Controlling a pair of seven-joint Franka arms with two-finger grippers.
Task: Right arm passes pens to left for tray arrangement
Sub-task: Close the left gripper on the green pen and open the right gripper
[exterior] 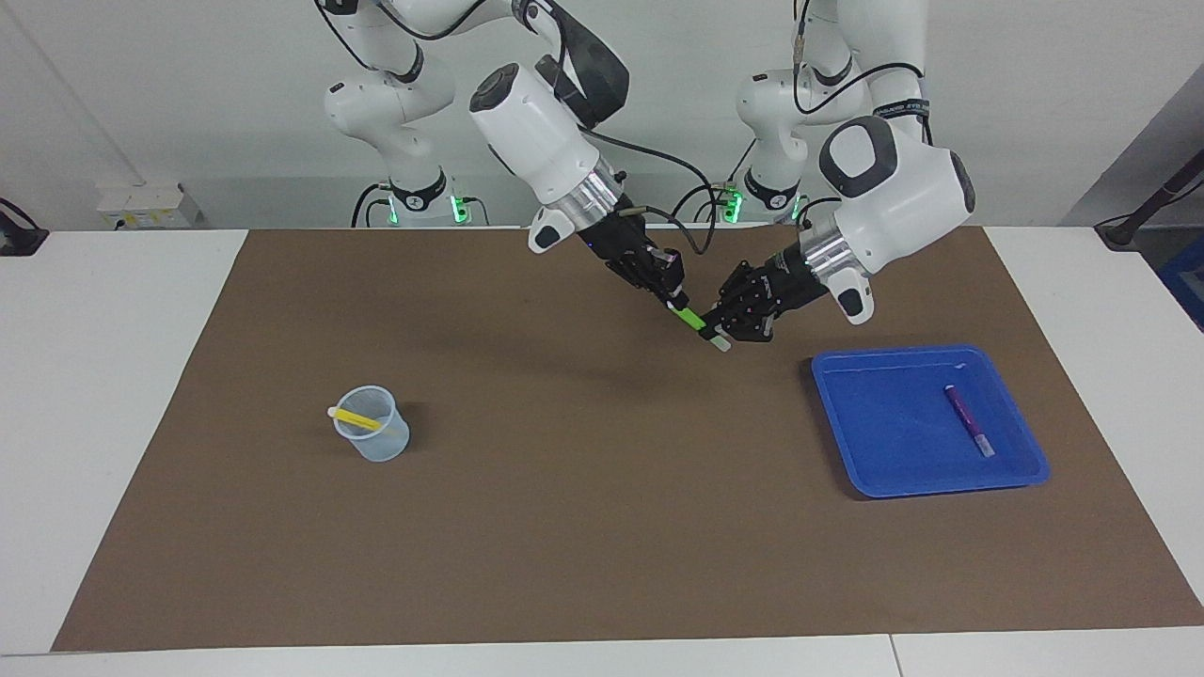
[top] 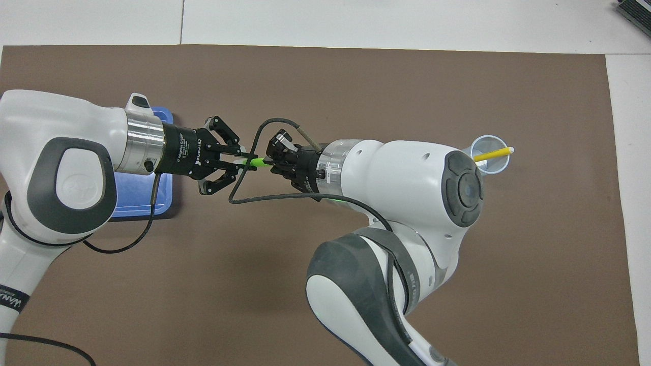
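Over the brown table (exterior: 602,527), we see the right gripper (exterior: 675,299) pinching the green pen (exterior: 693,321); the left gripper (exterior: 726,331) jaws straddle its white tip, contact unclear.

Only legible txt: "ROBOTIQ" and "Adaptive Gripper" on left gripper (top: 239,161) body.

I see a brown mat (exterior: 564,527) covering most of my white table (exterior: 103,395), a clear cup (exterior: 376,437) standing upright on the mat toward the right arm's end, and a white box (exterior: 146,205) at the table's edge by the wall.
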